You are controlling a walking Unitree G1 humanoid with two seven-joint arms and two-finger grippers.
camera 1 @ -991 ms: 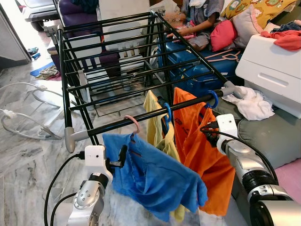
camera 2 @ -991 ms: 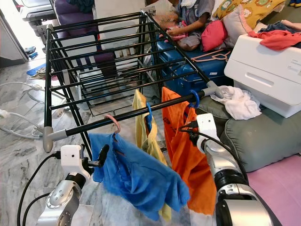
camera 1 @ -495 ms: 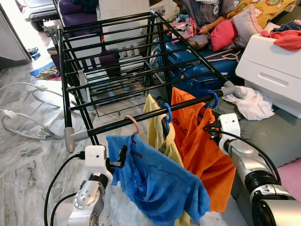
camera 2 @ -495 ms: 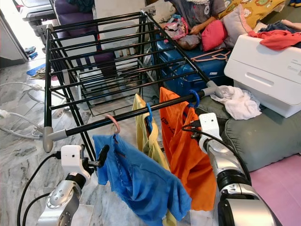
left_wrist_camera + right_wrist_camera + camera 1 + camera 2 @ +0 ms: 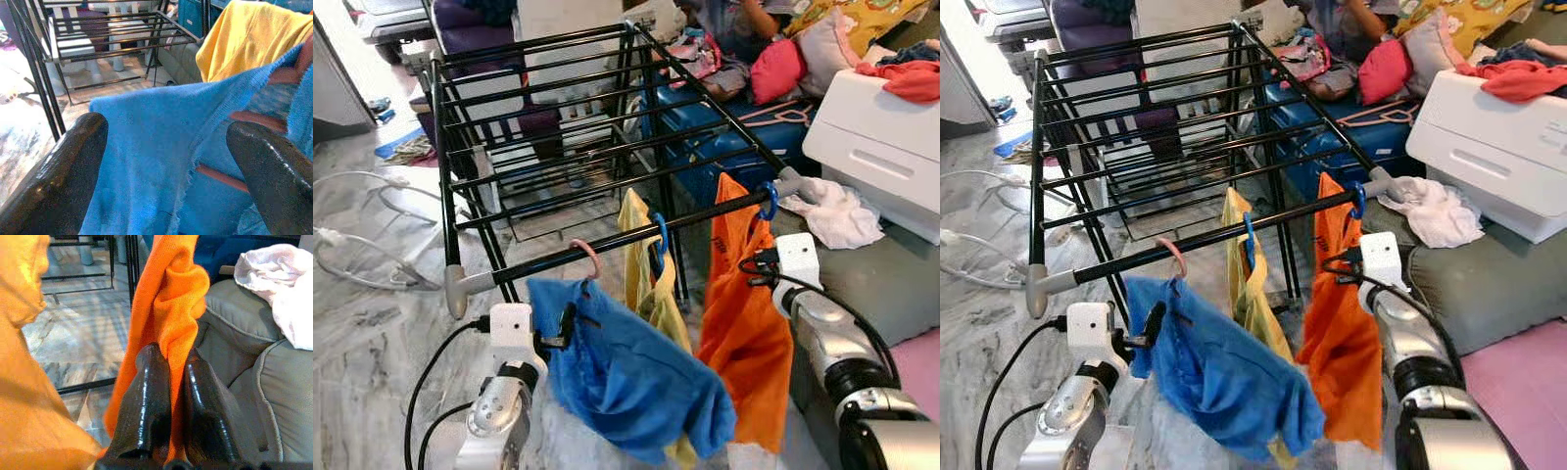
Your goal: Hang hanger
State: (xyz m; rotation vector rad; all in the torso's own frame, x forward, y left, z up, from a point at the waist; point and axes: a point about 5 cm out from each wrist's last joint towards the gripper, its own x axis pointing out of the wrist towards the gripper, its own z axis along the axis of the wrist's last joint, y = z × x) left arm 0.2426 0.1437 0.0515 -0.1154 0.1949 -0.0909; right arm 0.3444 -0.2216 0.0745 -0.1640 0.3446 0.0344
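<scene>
Hanging from the front rail [image 5: 607, 246] of the black drying rack [image 5: 538, 108] are three garments on hangers: a blue cloth [image 5: 626, 377] on a pink hanger [image 5: 588, 258], a yellow garment [image 5: 646, 274] on a blue hanger [image 5: 661, 235] beside it, and an orange garment [image 5: 744, 323] on another blue hanger [image 5: 770, 200] near the rail's grey end cap [image 5: 795, 182]. The right gripper [image 5: 171, 382] sits just below that end of the rail, its two black fingers [image 5: 146, 401] pressed close together with a fold of the orange garment pinched between them. The left gripper [image 5: 166, 166] is under the rail's other half, beside the pink hanger; its fingers [image 5: 63, 171] stand wide apart with the blue cloth's edge lying between them, and the pink hanger's arm shows through the cloth. Beyond the rack's far side a person [image 5: 744, 20] sits among cushions, with a blue suitcase [image 5: 705, 127] just behind the rack. Next to the rail's end cap are a white cloth [image 5: 832, 211] on a grey cushion [image 5: 891, 284], and a white cabinet [image 5: 881, 147] topped with a red garment [image 5: 911, 78]. White cables [image 5: 362, 255] lie on the marble floor [image 5: 372, 333] off the rack's opposite side.
</scene>
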